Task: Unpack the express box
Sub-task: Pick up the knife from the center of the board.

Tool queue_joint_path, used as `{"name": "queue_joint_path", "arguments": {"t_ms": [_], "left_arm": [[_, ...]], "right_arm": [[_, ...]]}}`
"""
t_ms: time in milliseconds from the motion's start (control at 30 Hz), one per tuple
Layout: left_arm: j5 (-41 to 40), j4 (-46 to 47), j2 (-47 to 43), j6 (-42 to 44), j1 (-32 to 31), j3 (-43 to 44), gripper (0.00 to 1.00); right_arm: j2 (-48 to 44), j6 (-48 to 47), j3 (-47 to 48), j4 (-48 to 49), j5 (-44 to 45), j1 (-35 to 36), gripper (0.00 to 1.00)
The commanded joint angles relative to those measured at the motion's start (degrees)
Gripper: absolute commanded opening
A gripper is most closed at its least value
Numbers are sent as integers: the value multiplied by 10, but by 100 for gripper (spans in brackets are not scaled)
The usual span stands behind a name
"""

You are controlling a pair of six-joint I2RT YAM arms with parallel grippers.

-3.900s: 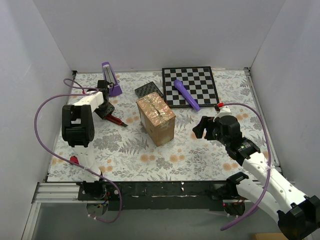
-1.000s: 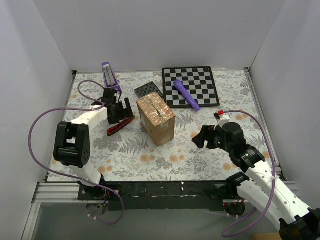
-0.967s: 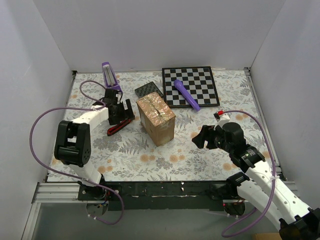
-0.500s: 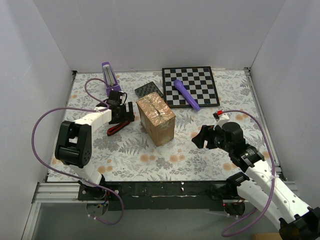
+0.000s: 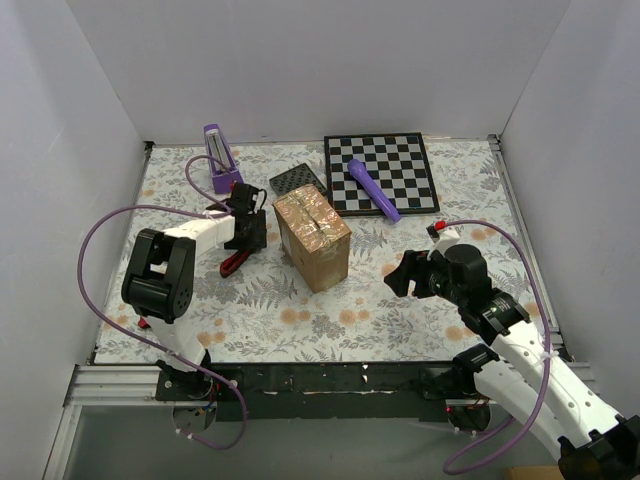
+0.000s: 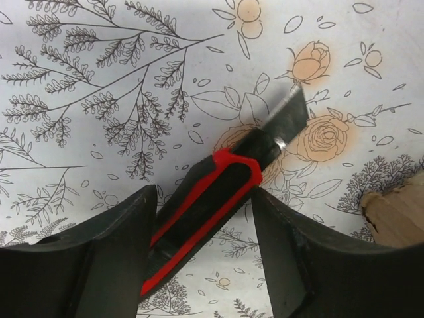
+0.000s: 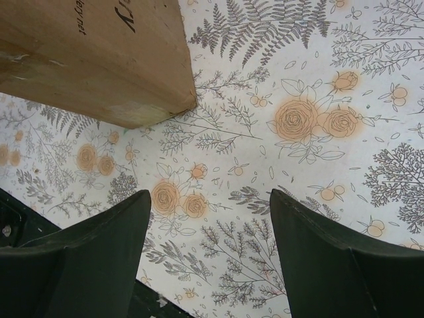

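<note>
In the overhead view, a purple upright stand-like object [image 5: 220,160] is seen at the upper left of the flower-printed tabletop [image 5: 300,320], close to the back wall. Just below it, the left gripper [image 5: 245,235] is lowered over a red-and-black utility knife [image 5: 232,262] that lies flat on the tabletop. In the left wrist view the black fingers [image 6: 112,258] are spread, one on either side of the knife's handle. Whether the pads touch the handle cannot be told. The knife's grey blade [image 6: 289,111] is extended toward the upper right of that frame.

Right of the knife, near the middle of the overhead view, the express box [image 5: 313,238] is found: a small brown cardboard carton with glossy tape over its closed top flaps. It stands on the tabletop, just beside the left gripper. A small black textured pad [image 5: 298,181] lies behind it.

Further right, at the upper centre, a flat black-and-white chessboard [image 5: 395,160] is placed, with a purple cylindrical object [image 5: 372,189] resting across its near-left corner.

At the lower right, the right gripper [image 5: 397,272] is held apart from the box. Its fingers [image 7: 79,258] are spread, with nothing but the tabletop between them.
</note>
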Motion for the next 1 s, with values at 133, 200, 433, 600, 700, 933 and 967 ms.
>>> {"name": "queue_joint_path", "arguments": {"t_ms": [133, 200, 433, 600, 700, 933, 967], "left_arm": [[-12, -75, 21, -62, -10, 28, 28], [-12, -92, 34, -79, -11, 34, 35], [-15, -90, 33, -115, -13, 26, 56], [-20, -102, 52, -105, -13, 39, 30], [-21, -99, 46, -111, -13, 30, 8], [-96, -109, -64, -152, -13, 13, 0], [-112, -114, -89, -159, -13, 13, 0]], "right_arm": [[-6, 0, 1, 28, -4, 2, 80], [-6, 2, -1, 29, -5, 3, 80], [-22, 2, -6, 19, -2, 3, 80], [-28, 2, -6, 15, 0, 3, 80], [-28, 3, -4, 15, -3, 3, 80], [-29, -10, 23, -3, 9, 3, 87], [-32, -12, 32, -5, 10, 3, 88]]}}
